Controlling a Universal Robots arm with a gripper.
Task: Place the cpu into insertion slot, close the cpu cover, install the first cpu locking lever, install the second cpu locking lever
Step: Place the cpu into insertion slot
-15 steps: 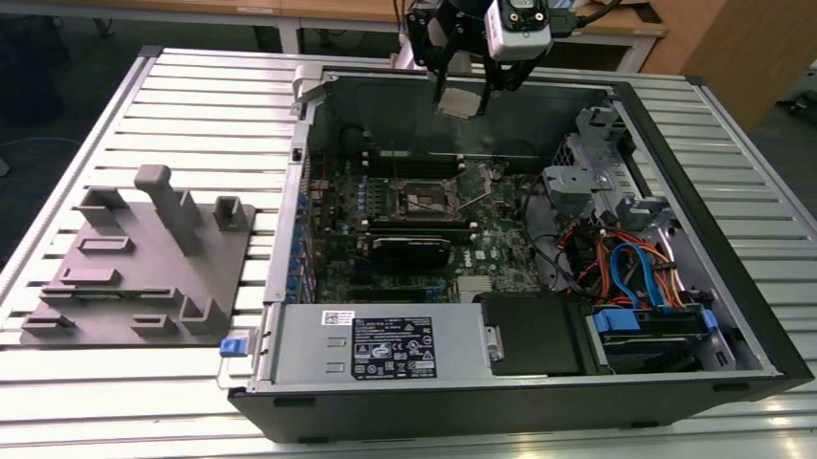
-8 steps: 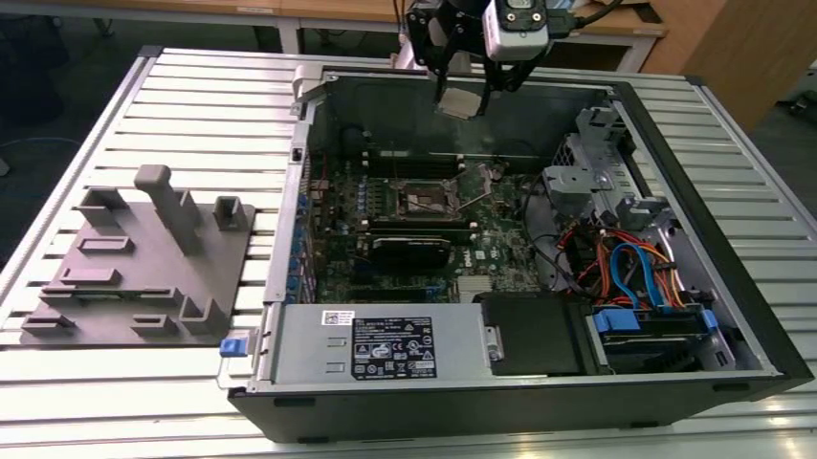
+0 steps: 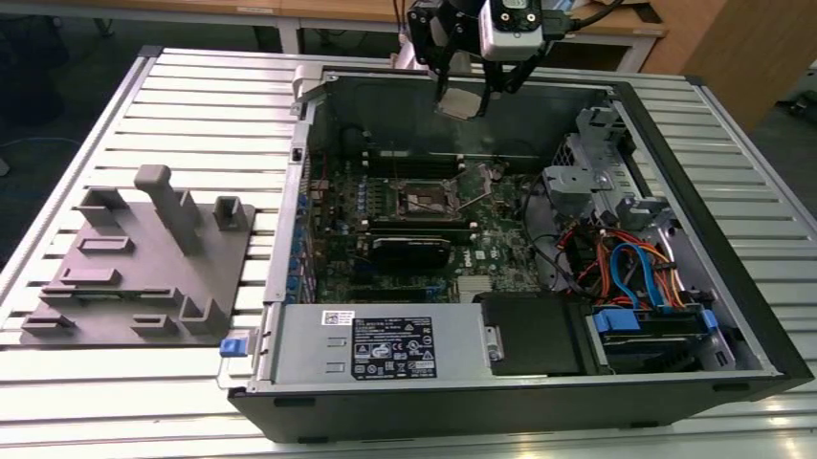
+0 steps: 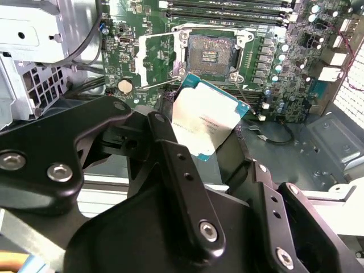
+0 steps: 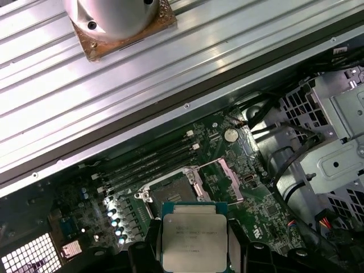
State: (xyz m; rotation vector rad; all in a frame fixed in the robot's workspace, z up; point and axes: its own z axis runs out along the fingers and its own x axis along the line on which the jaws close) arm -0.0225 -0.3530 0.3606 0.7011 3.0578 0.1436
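The cpu (image 3: 460, 103), a flat square chip with a silvery top, hangs in the air above the back of the open computer case, with my gripper (image 3: 465, 96) shut on its edges. In both wrist views the cpu (image 4: 206, 120) (image 5: 193, 242) sits between black fingers (image 4: 168, 149) (image 5: 149, 251). The insertion slot (image 3: 427, 199) (image 4: 211, 53) (image 5: 169, 192) lies bare on the green board, below and in front of the chip. The cpu cover (image 4: 154, 53) (image 5: 226, 175) is flipped open beside the slot.
A long black card (image 3: 408, 251) lies in front of the slot and memory slots (image 3: 406, 159) behind it. A drive cage (image 3: 590, 172) and coloured cables (image 3: 626, 268) fill the exterior view's right. A power supply (image 3: 383, 349) sits at the front. A grey fixture (image 3: 141, 258) stands outside the case.
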